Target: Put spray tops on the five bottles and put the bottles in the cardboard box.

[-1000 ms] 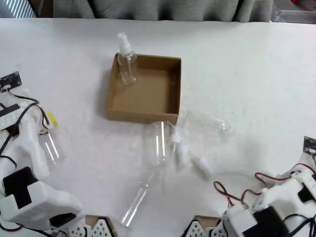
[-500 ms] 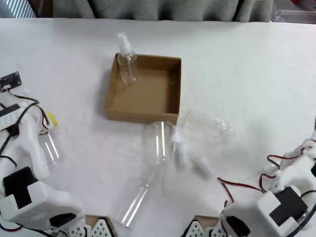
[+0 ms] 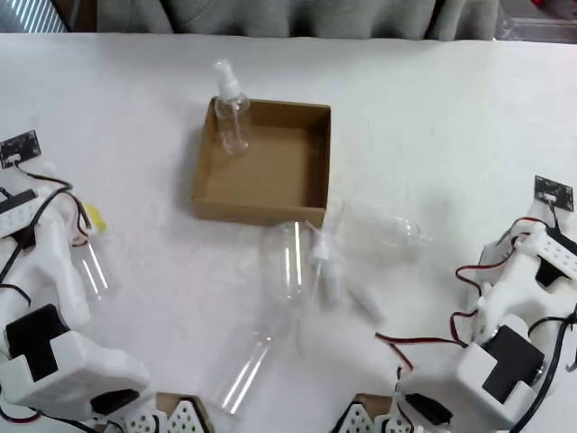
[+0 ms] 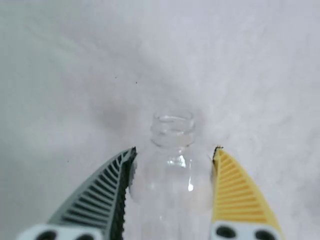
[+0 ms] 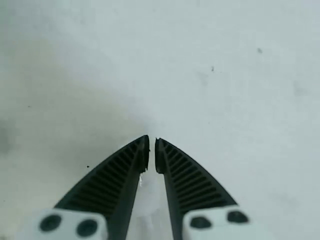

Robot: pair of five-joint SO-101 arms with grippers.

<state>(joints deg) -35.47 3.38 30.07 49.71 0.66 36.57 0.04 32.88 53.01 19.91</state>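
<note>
The left gripper (image 4: 175, 150) pinches an uncapped clear bottle (image 4: 172, 131) by its shoulders, the neck poking past the fingertips. In the cardboard box (image 3: 321, 162), a spray-topped bottle (image 3: 233, 117) stands in the 11 o'clock corner. Loose bottles (image 3: 287, 262) and spray tops (image 3: 328, 275) lie at the box's 6 o'clock. The right gripper (image 5: 152, 149) is pressed together over the table (image 3: 451, 135).
</note>
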